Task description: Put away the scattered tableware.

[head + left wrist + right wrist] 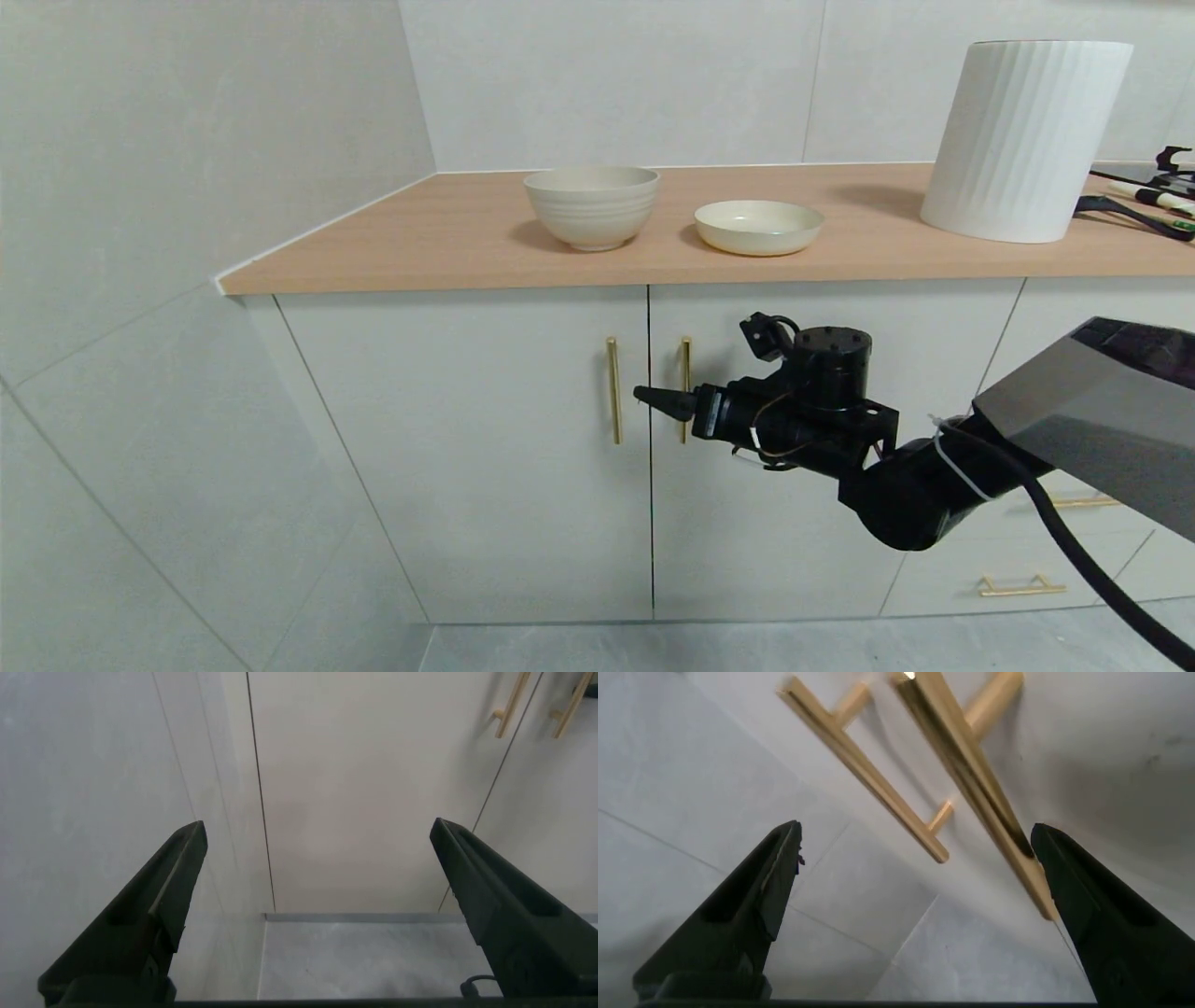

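On the wooden countertop (420,233) stand a deep beige bowl (591,205) and, to its right, a shallow cream dish (758,226). Below them are two pale cabinet doors with upright gold handles, the left door's (613,390) and the right door's (685,359). My right gripper (661,400) hovers level with these handles, just in front of them, and is open. In the right wrist view both handles (868,770) (971,784) lie ahead of the open right gripper (915,849). My left gripper (318,859) is open and holds nothing, facing the cabinet base near the floor.
A tall white ribbed container (1022,140) stands at the right of the counter, with dark utensils (1144,201) beyond it. Drawers with gold pulls (1022,588) sit low on the right. A tiled wall (140,327) closes the left side.
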### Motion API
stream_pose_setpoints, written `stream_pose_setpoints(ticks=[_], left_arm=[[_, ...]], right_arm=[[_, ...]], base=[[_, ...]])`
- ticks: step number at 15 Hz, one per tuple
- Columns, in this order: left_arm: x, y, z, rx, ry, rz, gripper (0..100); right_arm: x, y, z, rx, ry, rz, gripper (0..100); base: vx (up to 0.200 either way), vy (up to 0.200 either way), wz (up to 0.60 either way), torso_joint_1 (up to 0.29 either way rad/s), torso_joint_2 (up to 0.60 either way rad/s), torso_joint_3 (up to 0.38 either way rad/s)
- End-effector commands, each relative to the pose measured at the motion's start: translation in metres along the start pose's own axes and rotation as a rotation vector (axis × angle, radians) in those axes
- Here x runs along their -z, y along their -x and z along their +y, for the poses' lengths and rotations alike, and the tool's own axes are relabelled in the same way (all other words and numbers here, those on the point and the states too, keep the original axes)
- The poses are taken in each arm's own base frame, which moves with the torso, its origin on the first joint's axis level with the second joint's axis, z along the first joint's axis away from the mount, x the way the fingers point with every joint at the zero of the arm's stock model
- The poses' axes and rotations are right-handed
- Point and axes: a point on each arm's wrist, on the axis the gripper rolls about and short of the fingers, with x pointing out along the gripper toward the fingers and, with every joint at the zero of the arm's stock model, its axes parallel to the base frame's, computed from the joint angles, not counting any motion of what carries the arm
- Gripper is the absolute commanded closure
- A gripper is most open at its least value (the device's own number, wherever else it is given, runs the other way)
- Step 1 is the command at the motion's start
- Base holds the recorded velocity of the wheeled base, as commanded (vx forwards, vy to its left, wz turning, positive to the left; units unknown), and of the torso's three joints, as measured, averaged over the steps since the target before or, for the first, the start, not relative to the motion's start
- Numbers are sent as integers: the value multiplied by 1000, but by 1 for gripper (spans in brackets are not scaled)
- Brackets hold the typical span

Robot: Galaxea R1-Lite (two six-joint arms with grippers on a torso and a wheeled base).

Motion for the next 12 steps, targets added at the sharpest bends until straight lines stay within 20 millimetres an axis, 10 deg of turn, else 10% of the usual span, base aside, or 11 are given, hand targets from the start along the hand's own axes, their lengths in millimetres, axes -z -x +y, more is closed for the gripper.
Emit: stream_pose_setpoints(ticks=[1,12], left_arm=[[0,0,0,-1,0,2,0],[0,0,0,-1,0,2,0]], right_arm=[[5,-4,-3,3,-5,10,0],[15,-5,22,-66,-50,16,0]], base=[[0,0,0,0,0,0],[0,0,0,0,0,0]])
